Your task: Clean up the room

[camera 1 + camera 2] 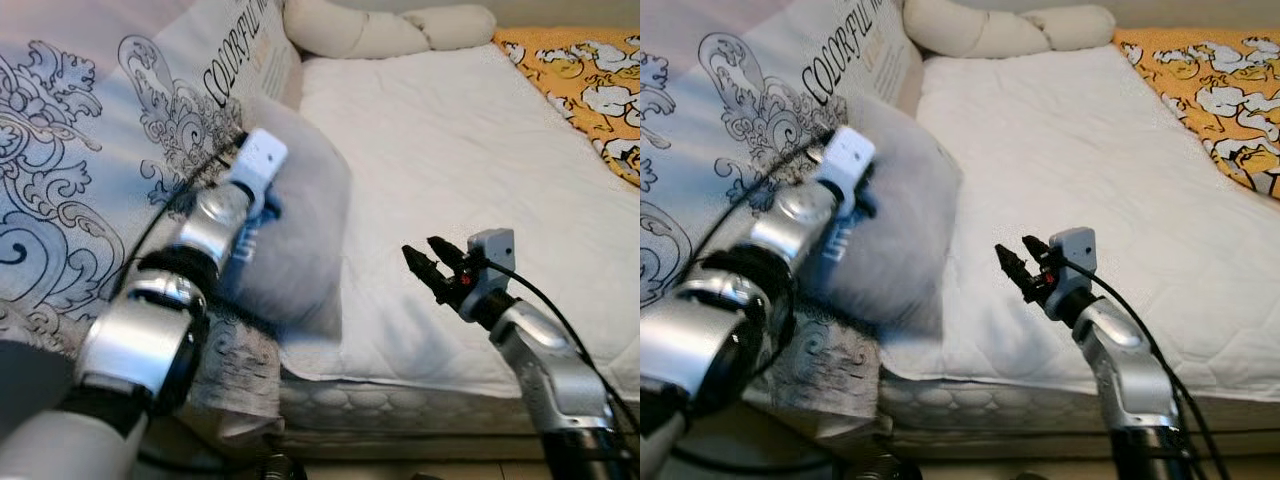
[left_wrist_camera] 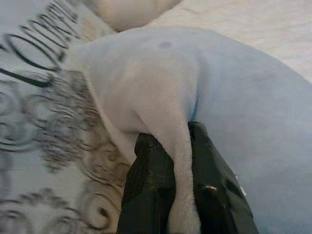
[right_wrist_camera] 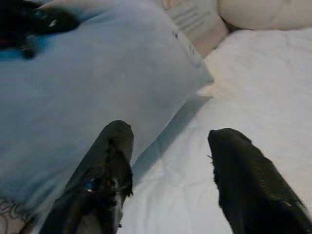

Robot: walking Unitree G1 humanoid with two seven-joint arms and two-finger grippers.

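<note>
A pale grey-blue pillow lies at the left edge of the white mattress. My left gripper is shut on a fold of the pillow's fabric, with black fingers on either side of the pinched ridge. From the head camera its wrist presses into the pillow's left side. My right gripper hovers open well above the mattress, to the right of the pillow, and its fingers point toward the pillow.
A patterned grey-and-white duvet with printed lettering is bunched at the left. Cream pillows lie at the head of the bed. An orange cartoon-print blanket covers the far right. The mattress's front edge is near me.
</note>
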